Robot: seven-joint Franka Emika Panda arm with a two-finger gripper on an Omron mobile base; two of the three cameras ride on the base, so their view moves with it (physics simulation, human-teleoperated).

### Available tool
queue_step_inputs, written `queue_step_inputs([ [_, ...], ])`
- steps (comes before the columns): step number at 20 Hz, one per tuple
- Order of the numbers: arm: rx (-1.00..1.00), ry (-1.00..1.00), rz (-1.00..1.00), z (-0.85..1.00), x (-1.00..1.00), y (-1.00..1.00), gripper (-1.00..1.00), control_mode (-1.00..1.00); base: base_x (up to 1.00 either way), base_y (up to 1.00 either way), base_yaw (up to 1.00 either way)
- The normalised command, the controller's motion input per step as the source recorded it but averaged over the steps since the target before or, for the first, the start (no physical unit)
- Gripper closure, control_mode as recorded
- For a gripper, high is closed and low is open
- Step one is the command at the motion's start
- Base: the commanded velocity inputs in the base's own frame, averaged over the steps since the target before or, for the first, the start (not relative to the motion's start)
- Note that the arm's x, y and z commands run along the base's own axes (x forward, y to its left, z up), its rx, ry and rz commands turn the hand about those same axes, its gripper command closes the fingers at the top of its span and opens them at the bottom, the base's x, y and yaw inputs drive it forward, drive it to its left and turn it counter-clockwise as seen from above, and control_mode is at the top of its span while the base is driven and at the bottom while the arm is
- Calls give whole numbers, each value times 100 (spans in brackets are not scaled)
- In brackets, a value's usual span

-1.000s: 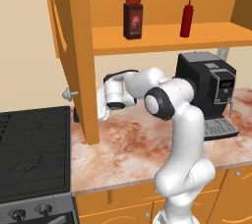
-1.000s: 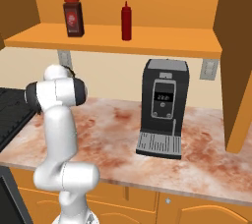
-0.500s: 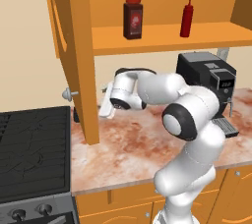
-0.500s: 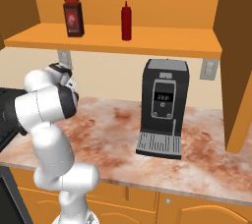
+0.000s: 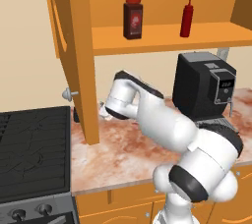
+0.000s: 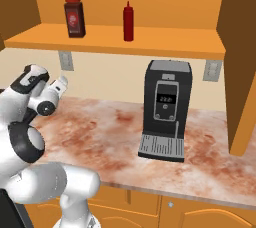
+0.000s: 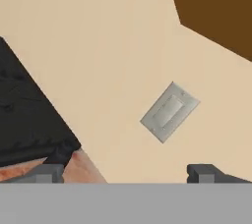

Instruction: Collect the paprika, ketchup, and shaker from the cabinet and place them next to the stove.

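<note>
Gripper spread wide and empty, both dark fingertips apart at the bottom of the hand view, aimed at a cream wall with a small grey metal outlet plate. Has swung lower beside the cabinet's tall orange door panel since a second ago, elbow now dropped toward the counter's front edge; shelf items unmoved. Squarish dark brown paprika jar with red cap and red label upright on the plain wooden shelf, slim all-red ketchup bottle with pointed nozzle upright to its right, well apart. Boxy black coffee machine on mottled reddish stone counter. Black stove with dark grates at left, round knobs on grey front.
</note>
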Motion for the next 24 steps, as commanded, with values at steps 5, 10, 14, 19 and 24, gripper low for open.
queue_step_inputs([
  [5, 4, 10, -23, 100, -65, -32, -100, -100, 0, 0, 0],
  [10, 6, 14, -20, 98, -67, -39, -100, -100, 0, 0, 0],
  [14, 7, 21, -15, 100, -46, -54, -100, -100, 0, 0, 0],
  [19, 6, 20, -10, 98, -33, -67, -100, -100, 0, 0, 0],
  [24, 9, 24, -13, 87, -40, -50, -100, -100, 0, 0, 0],
])
